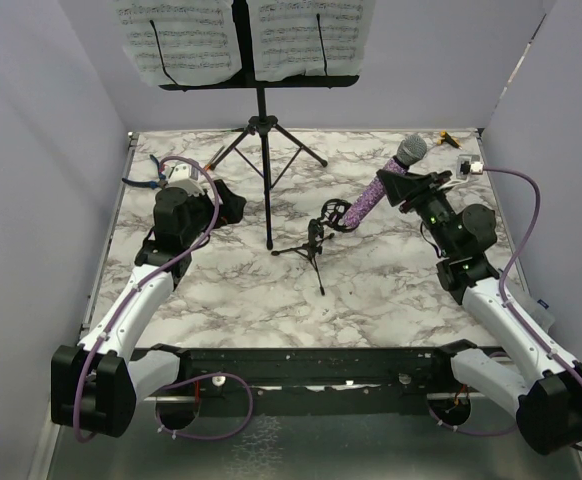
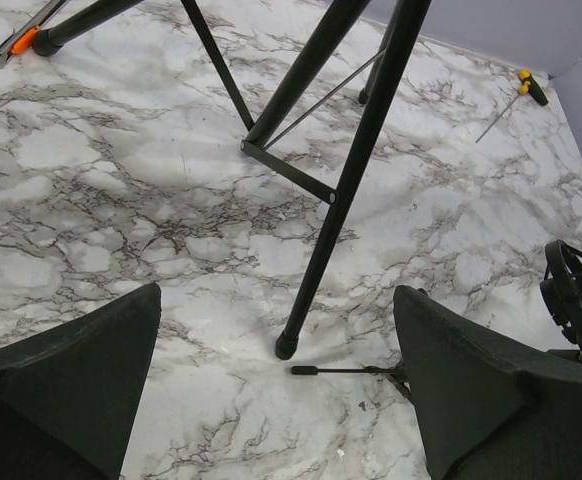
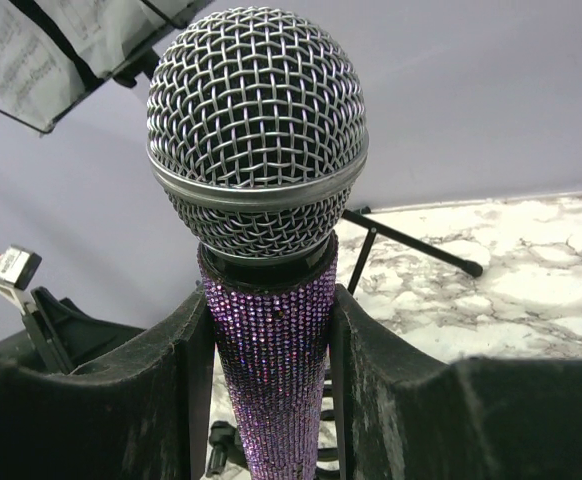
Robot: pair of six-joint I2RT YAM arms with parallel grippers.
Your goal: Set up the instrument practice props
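Top external view: the purple glitter microphone with a silver mesh head [image 1: 383,183] is clamped across its sparkly body by the right gripper [image 1: 411,185], jaws part-closed on it. Its long axis slants, with the mesh head up toward the far right. The tail end points down and left at the round clip [image 1: 333,213] atop the small black tripod mic stand [image 1: 314,245], near the middle of the marbled bench [image 1: 391,290]. Tail and clip look to be touching; whether the tail sits inside I cannot tell. Sliding along that axis looks like the right arm's job. The left gripper [image 1: 229,203] hangs wide and empty by a leg of the tall black tripod music stand [image 1: 263,150], which carries the white sheet-music pages [image 1: 181,40].
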